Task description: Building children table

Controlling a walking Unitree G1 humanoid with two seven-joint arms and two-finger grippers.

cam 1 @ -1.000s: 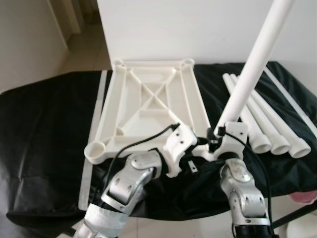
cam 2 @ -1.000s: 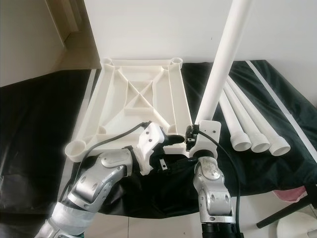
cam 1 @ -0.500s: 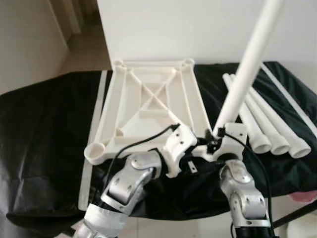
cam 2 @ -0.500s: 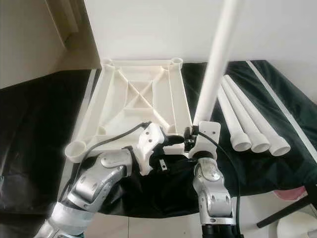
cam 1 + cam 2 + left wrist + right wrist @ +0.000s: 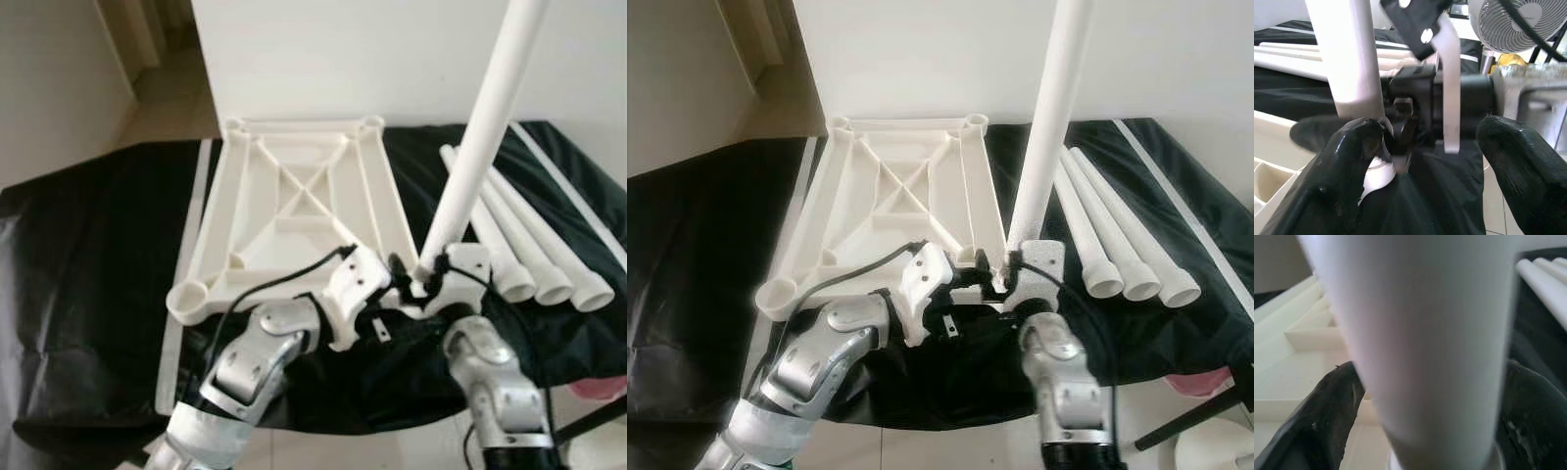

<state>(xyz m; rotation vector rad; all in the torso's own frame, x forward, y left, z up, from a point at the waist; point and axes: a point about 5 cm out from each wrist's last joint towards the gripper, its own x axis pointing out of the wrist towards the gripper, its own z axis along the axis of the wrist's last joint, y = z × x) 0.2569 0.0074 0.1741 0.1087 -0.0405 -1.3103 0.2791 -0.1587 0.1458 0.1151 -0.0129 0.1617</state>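
A: Left eye view: the right claw is open around the table leg, now more upright than a second ago, foot at the tabletop frame's near right corner socket.

B: So it's seating. And the left claw?

A: Spread apart beside that socket, still where it was. Three spare legs lie right of the frame.

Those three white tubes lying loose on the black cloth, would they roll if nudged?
Probably. The three spare legs are smooth and round, so a sideways push would likely roll them. The black cloth looks wrinkled, which may slow them. They look stiff, hollow and probably light.
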